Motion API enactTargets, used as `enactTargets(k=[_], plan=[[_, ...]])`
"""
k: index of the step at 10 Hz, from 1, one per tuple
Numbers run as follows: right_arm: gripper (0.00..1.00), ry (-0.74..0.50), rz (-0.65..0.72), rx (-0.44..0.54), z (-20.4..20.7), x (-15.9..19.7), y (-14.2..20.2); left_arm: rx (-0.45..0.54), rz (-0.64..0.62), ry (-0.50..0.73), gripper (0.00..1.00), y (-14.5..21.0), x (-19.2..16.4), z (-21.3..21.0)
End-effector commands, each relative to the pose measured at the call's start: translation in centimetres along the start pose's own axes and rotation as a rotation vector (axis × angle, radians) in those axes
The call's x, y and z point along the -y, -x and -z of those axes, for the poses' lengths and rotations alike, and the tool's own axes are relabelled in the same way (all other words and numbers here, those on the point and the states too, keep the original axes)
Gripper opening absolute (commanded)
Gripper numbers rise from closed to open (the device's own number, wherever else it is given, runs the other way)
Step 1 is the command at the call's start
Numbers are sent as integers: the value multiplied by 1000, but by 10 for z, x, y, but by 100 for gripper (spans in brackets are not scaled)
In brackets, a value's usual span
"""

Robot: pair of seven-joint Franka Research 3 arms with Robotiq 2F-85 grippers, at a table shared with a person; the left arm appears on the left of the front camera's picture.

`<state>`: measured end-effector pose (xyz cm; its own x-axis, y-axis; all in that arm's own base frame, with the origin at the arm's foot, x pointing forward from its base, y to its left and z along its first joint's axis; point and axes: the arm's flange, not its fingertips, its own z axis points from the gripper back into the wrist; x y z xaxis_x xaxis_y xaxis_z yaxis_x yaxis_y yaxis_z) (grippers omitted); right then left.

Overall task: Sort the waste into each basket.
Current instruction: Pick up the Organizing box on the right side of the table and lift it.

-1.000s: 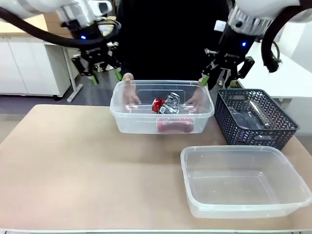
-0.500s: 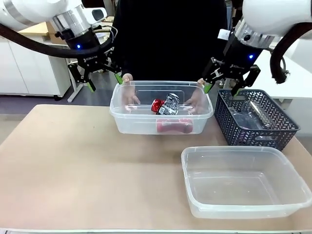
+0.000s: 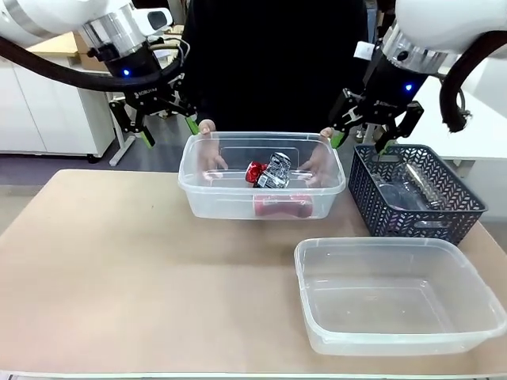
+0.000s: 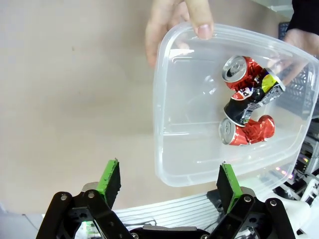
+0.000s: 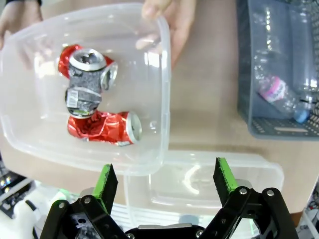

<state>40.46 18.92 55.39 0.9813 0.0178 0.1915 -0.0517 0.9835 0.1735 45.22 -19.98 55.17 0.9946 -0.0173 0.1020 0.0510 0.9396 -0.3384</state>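
Front view. We see a clear rectangular plastic tub (image 3: 263,186) at upper centre of the frame, above the beige worktop (image 3: 127,269), held at both short ends by the person's hands (image 3: 207,150). It contains 3 crushed drink cans (image 3: 271,170), two red and one black. A second clear plastic tub (image 3: 396,294), with nothing visible inside, sits at lower right, near the worktop's front edge. Behind it, at right, the dark blue-grey lattice basket (image 3: 412,194) holds clear plastic bottles (image 3: 412,184).

The left claw (image 3: 155,131) hangs at upper left, above and just beside the held tub's left end; the right claw (image 3: 364,134) hangs at upper right, between that tub and the lattice basket. Both are clear of the worktop.

Left wrist view. We see green pads (image 4: 109,177) spread wide, nothing between them; the tub of cans lies beyond, at right.

Right wrist view. Here too the pads (image 5: 105,180) stand wide apart and hold nothing; the cans lie at upper left, a bottle with a pink label (image 5: 276,92) at right.
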Motion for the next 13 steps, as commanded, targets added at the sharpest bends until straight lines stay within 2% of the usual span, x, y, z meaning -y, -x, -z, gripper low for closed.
enactTargets(k=[1, 3, 4, 5, 6, 7, 9, 10, 11, 12, 13], plan=[[100, -3, 2, 3, -3, 0, -1, 5, -9, -12, 100, -1, 0, -1], [100, 0, 0, 0, 0, 0, 0, 0, 0, 0, 100, 0, 0, 0], [100, -36, -10, 31, -36, 32, 33, -34, 29, -56, 100, 20, 5, -11], [100, -83, -88, 3, -64, 63, 70, -54, 91, -58, 100, 50, 13, -22], [100, -33, -196, -47, -81, 98, 110, -71, 31, 11, 100, 83, 37, -17], [100, 39, -189, -22, -86, 129, 134, -110, 7, 21, 100, 107, 62, 0], [100, 49, -212, -12, -79, 182, 168, -155, 13, 19, 100, 135, 118, 51], [100, 121, -173, 13, -66, 203, 179, -183, 50, -46, 100, 153, 150, 82], [100, 169, -136, 22, -56, 212, 179, -163, 101, -57, 100, 166, 164, 97], [100, 211, 49, 88, -62, 207, 170, -195, 147, -91, 100, 166, 178, 104], [100, 108, -159, -17, -75, 204, 189, -190, 81, -32, 100, 179, 155, 84]])
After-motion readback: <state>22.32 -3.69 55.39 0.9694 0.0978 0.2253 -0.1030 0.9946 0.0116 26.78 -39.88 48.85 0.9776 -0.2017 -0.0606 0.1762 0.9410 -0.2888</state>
